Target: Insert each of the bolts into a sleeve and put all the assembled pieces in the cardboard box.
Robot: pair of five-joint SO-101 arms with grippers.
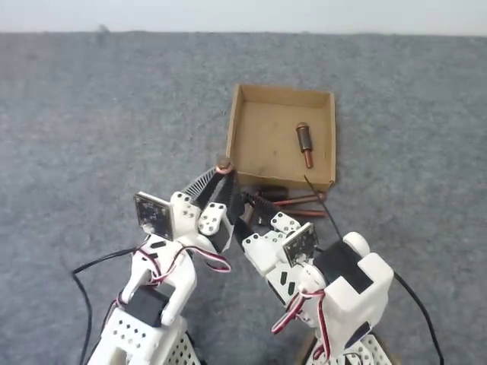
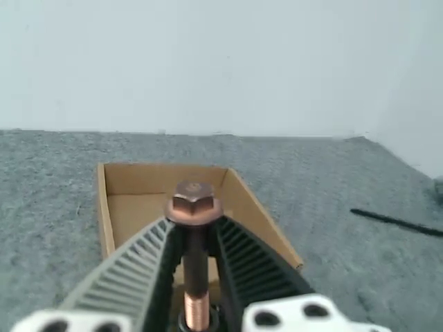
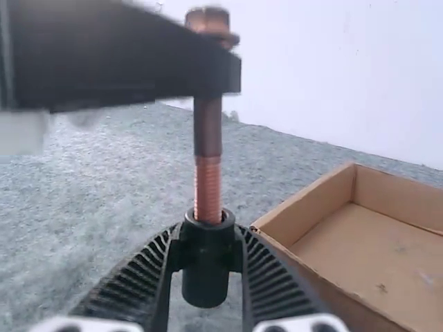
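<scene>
- Just in front of the near left corner of the cardboard box (image 1: 232,137), above the grey carpeted tabletop (image 1: 91,114), the two grippers meet on one copper bolt (image 2: 195,263).
- The bolt stands upright with its long axis vertical, hex head on top and threaded end pointing straight down.
- The left gripper (image 2: 195,232) pinches it from both sides. Its ribbed fingers (image 2: 142,266) press on the smooth shank right under the flanged head, so the head sits proud of the fingertips.
- Lower down, the right gripper (image 3: 206,238) is clamped on a short black sleeve (image 3: 205,273) with its bore facing up. The sleeve sits between the fingertips and pokes out a little beneath them.
- The bolt's threaded tip is in the mouth of the sleeve (how deep, I can't tell). Most of the thread and all of the plain shank are bare above it.
- Bolt and sleeve share one vertical line, with the left fingers high and the right fingers low.
- Inside the box one assembled piece (image 1: 304,143) lies flat near the right wall. It runs roughly front to back, dark end toward the far wall and copper end toward the arms.
- On the carpet just outside the box's near wall lie a spare sleeve (image 1: 272,193) and at least one loose bolt (image 1: 300,200), both flat along that wall.
</scene>
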